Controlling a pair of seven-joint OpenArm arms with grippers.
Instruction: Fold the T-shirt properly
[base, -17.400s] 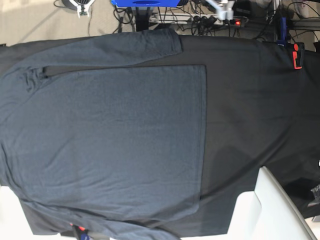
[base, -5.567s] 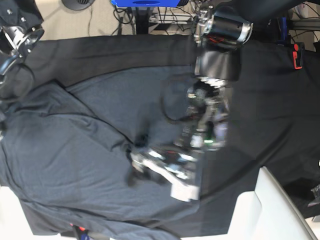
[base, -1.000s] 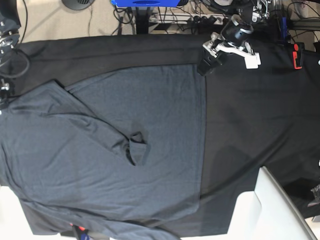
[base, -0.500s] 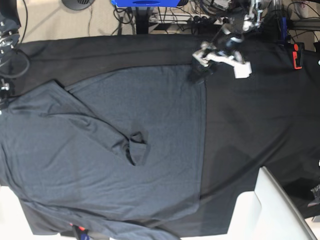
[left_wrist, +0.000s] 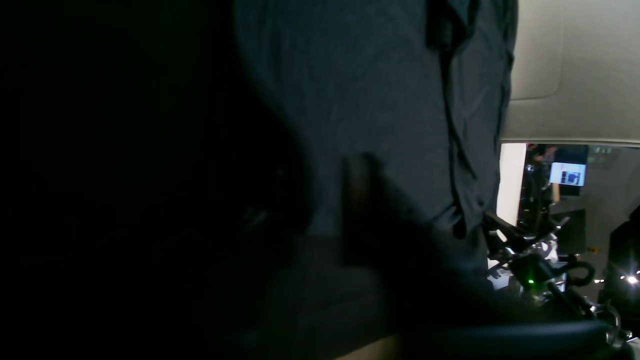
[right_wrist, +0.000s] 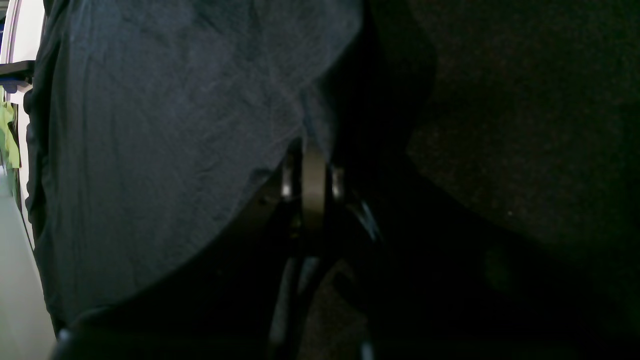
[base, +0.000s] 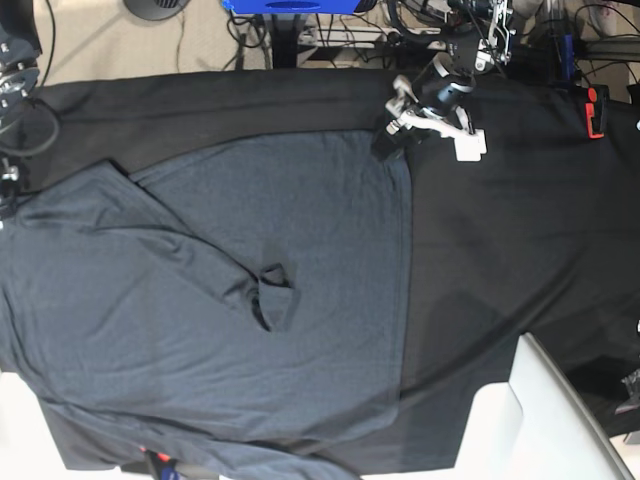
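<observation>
With one long sleeve laid across the dark slate-grey knit T-shirt (base: 250, 300), most folding is being left undone, and the left gripper (base: 385, 140) is being held at its hem corner, slightly open, any closing motion unreadable.

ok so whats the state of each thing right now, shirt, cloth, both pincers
T-shirt: spread flat, one sleeve folded across the body, cuff bunched near the middle
black table cloth: laid flat under the shirt
left pincer: low at the shirt's top hem corner, slightly open, whether closing cannot be told
right pincer: at the shirt's edge, fabric between its fingertips, jaws shut
red clamp: fixed at the cloth's edge

One T-shirt (base: 200, 310), one black cloth (base: 520, 230), two claws.
</observation>
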